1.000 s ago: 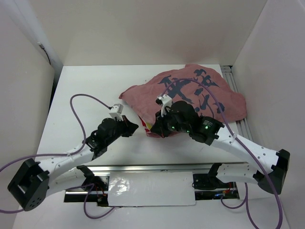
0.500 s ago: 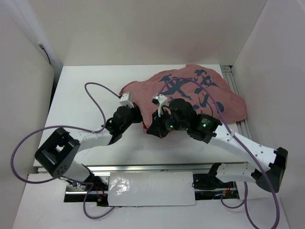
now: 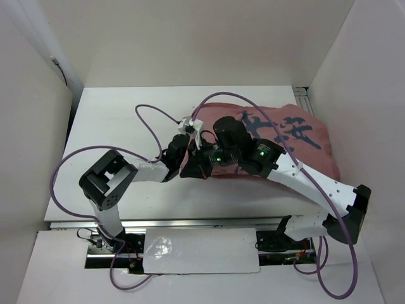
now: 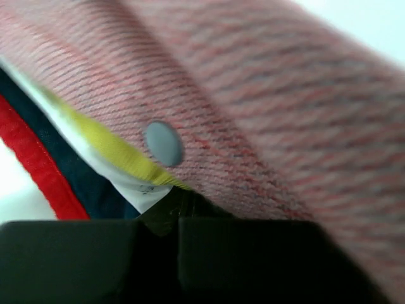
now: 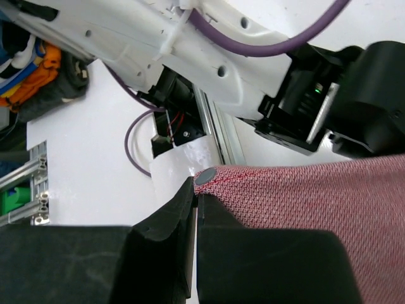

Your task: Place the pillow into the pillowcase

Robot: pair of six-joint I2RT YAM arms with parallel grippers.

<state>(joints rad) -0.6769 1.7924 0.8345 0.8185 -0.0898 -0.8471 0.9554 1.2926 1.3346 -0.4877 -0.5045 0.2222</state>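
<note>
Toward the far right corner of the table (image 3: 114,114) lies the pillowcase (image 3: 285,145), calligraphy side up. Its long axis runs across the table and its mouth points at the left edge. My left gripper (image 4: 177,218) and right gripper (image 5: 195,190) each have jaws pinched tight on the hem. Of the pillow (image 4: 104,145) I see only yellow, white, dark blue and red stripes at the mouth. I'd draw the hem leftward with both pinches level, so that last corner gets covered.

Bright, even light, soft shadows; pillowcase (image 4: 285,126) blurred up close, left wrist.
</note>
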